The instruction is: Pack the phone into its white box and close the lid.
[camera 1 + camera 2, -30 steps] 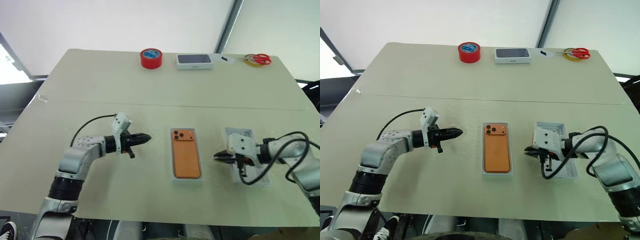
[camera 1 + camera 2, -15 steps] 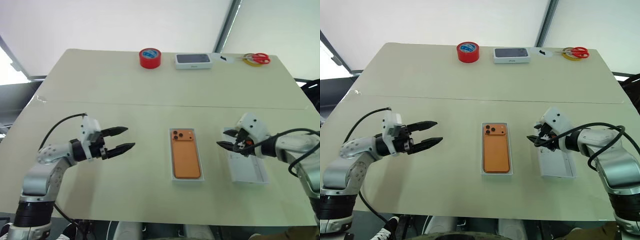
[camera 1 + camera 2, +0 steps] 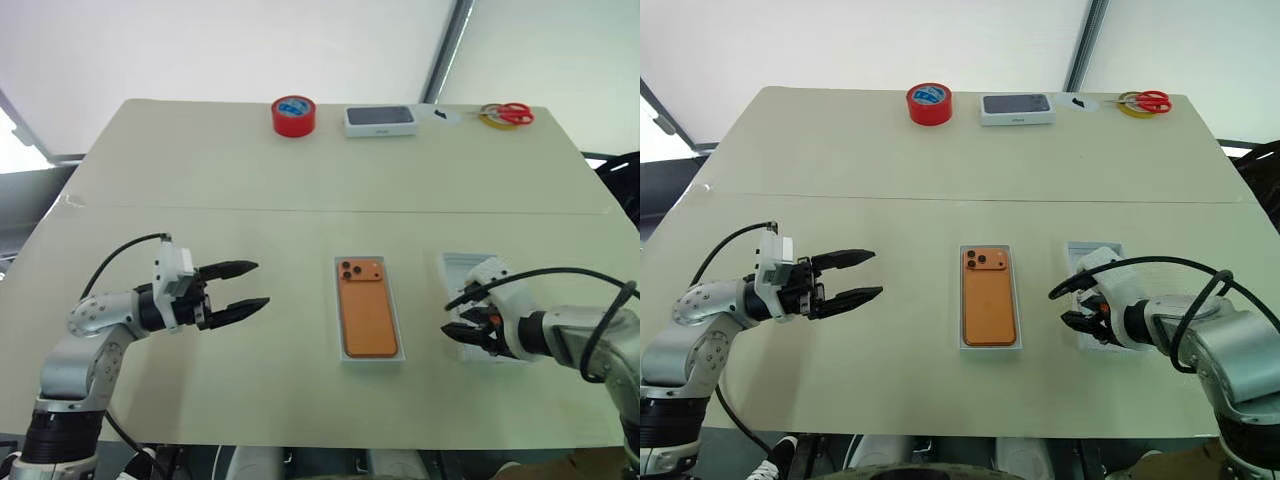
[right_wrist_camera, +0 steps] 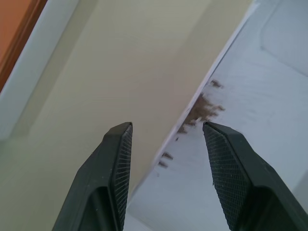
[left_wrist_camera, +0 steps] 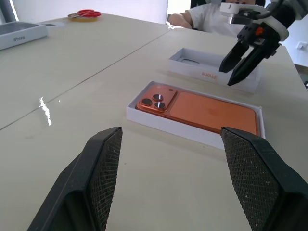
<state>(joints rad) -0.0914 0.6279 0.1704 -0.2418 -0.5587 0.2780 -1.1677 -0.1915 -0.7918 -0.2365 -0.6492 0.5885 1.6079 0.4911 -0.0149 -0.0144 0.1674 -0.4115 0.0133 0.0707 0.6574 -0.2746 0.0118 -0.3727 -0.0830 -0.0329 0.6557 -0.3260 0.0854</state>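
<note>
The right gripper [image 3: 462, 331] and its wrist cover the near end of the lid [image 3: 470, 266], so its near edge cannot be seen. In the left wrist view the print on the lid's side wall is too small to read. A person [image 5: 211, 21] at the far side is cut off by the picture's top edge.

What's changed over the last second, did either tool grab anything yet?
No grab. The left tool pulled back from the phone and opened. The right tool opened and tipped down over the lid's near edge. Phone, white box and lid stayed put.
</note>
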